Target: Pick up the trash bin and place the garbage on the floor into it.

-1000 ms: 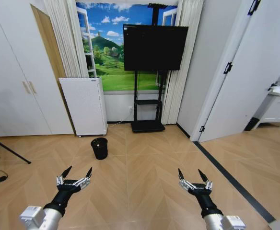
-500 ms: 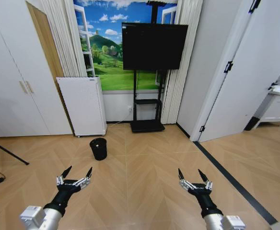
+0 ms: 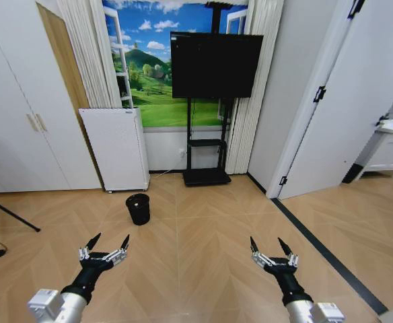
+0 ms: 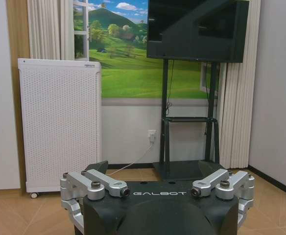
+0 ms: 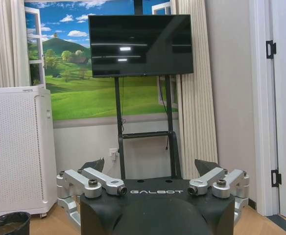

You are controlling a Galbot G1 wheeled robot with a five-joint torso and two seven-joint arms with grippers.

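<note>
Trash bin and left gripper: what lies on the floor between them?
Nothing. In the head view, bare floor separates the trash bin from the open left gripper, which hovers nearer the robot.

Small round black trash bin (image 3: 138, 208) upright on tan chevron floor (image 3: 203, 249), near white appliance.

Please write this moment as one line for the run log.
trash bin: upright on floor, ahead | left end effector: open, empty, short of bin | right end effector: open, empty | white appliance: behind bin
</note>
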